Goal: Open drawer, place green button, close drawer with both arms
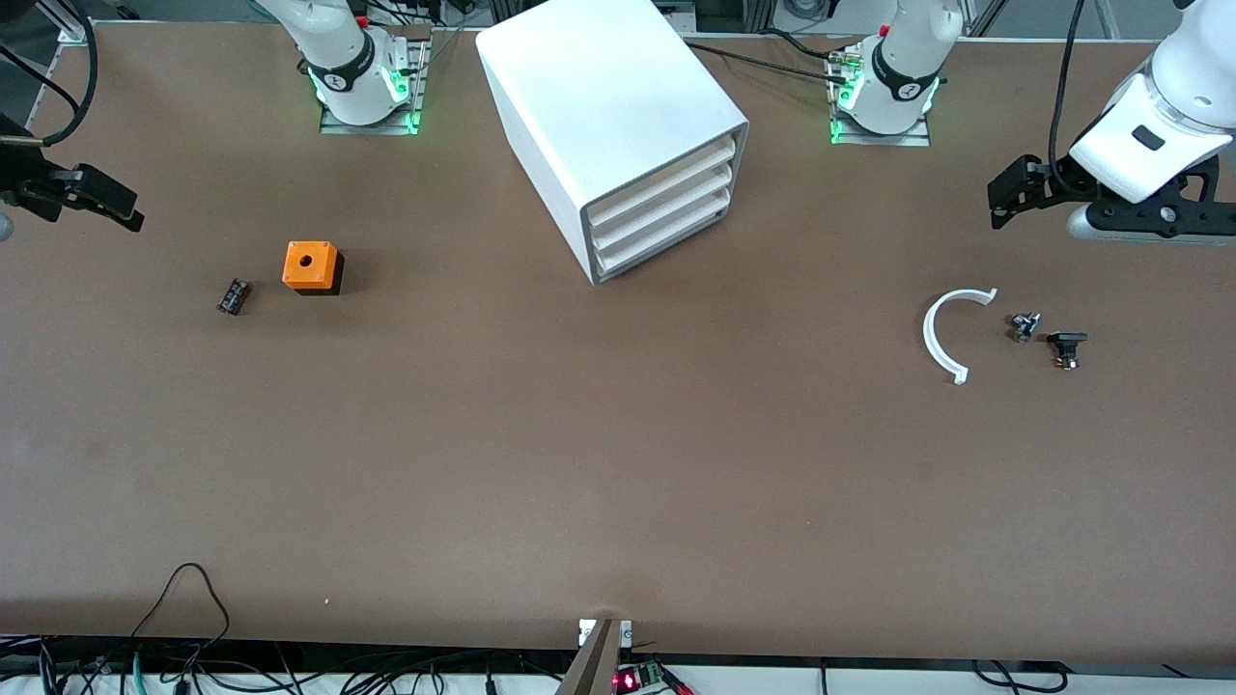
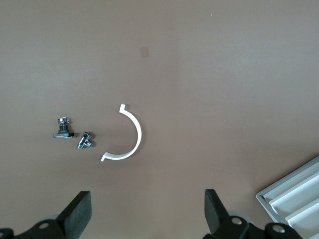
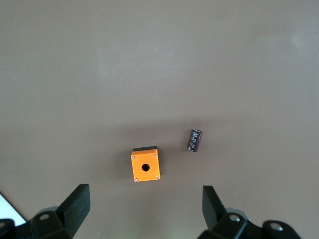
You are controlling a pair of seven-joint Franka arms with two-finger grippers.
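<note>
A wide brown table (image 1: 618, 463) fills the room, with cables (image 1: 193, 666) along its near edge.

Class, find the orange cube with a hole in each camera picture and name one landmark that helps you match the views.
Front view: orange cube toward the right arm's end of the table.
Left wrist view: not in it.
Right wrist view: low centre, between the open right gripper's fingers.
Shared landmark: the small black part beside it.

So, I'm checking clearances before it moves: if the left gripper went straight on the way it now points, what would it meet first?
Probably bare table. The left gripper, fingers open, points down at the brown surface near the white curved piece, with nothing between them. Depth is unclear, so it might just graze that piece.
</note>
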